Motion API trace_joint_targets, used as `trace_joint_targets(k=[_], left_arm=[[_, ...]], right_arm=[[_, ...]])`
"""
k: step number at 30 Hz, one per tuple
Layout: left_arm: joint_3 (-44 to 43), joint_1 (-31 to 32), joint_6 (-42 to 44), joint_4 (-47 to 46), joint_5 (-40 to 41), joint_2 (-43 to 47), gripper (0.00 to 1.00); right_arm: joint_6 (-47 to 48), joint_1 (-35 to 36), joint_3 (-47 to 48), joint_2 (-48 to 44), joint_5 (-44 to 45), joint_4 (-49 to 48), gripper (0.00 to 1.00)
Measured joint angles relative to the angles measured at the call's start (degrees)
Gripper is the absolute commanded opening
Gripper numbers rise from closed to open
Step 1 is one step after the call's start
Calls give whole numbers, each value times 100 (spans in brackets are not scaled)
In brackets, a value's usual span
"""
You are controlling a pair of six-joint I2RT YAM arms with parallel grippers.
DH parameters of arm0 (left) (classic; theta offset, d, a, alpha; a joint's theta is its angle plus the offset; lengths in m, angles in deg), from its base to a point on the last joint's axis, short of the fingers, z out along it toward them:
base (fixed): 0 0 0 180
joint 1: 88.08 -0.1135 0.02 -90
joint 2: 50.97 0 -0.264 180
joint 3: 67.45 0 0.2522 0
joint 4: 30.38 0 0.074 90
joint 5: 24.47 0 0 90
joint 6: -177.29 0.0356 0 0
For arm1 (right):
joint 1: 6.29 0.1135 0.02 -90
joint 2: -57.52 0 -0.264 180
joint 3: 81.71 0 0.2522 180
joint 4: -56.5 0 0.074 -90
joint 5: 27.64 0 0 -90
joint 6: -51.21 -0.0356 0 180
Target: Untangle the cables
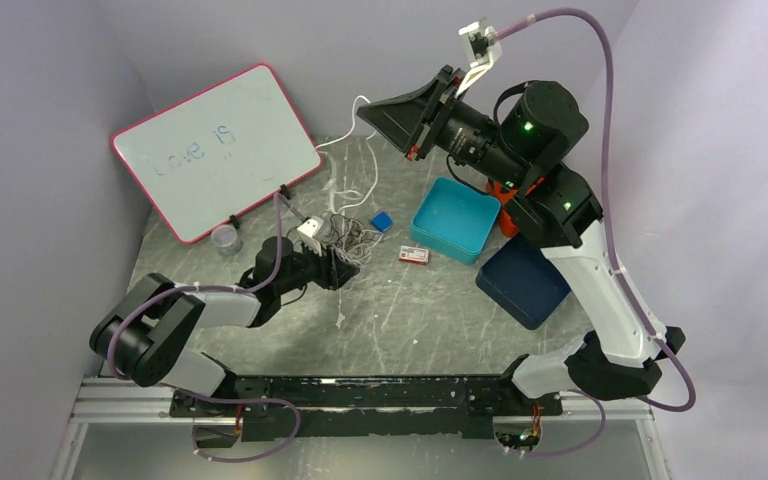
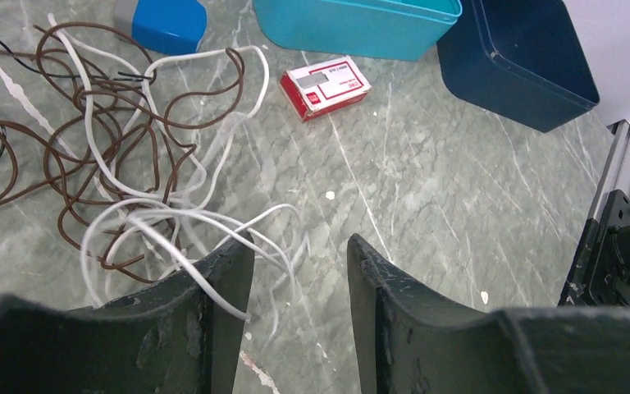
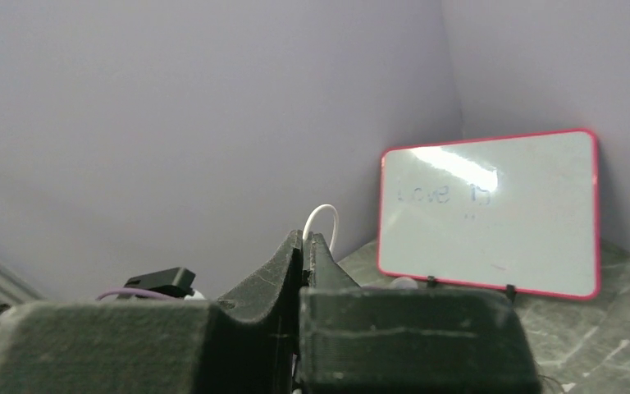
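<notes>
The cables (image 1: 348, 234) lie as a tangle of thin white and brown wires on the table's left middle; the left wrist view shows them (image 2: 123, 156) spread in loose loops. My left gripper (image 1: 336, 268) is open and low at the tangle's near edge. In its own view (image 2: 299, 246) a white strand lies over the left finger (image 2: 213, 279), with faint white loops on the table between the jaws. My right gripper (image 1: 368, 114) is raised at the back, shut on a white cable (image 1: 334, 175) that hangs down to the tangle. Its loop (image 3: 322, 218) sticks out past the shut tips (image 3: 306, 238).
A whiteboard (image 1: 215, 150) leans at the back left, with a small clear cup (image 1: 225, 238) before it. A small blue object (image 1: 381, 221), a red-and-white box (image 1: 414, 255), a teal bin (image 1: 455, 218) and a dark blue bin (image 1: 522, 280) lie right of the tangle.
</notes>
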Motion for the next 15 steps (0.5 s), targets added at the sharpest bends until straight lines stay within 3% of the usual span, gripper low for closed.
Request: trace_joint_targets(k=[6, 15], left_arm=[[87, 4, -146, 190, 118, 256, 55], [26, 13, -107, 1600, 831, 1993, 65]], right_arm=[[367, 0, 61, -90, 623, 328, 0], [831, -24, -358, -251, 1810, 1071, 0]])
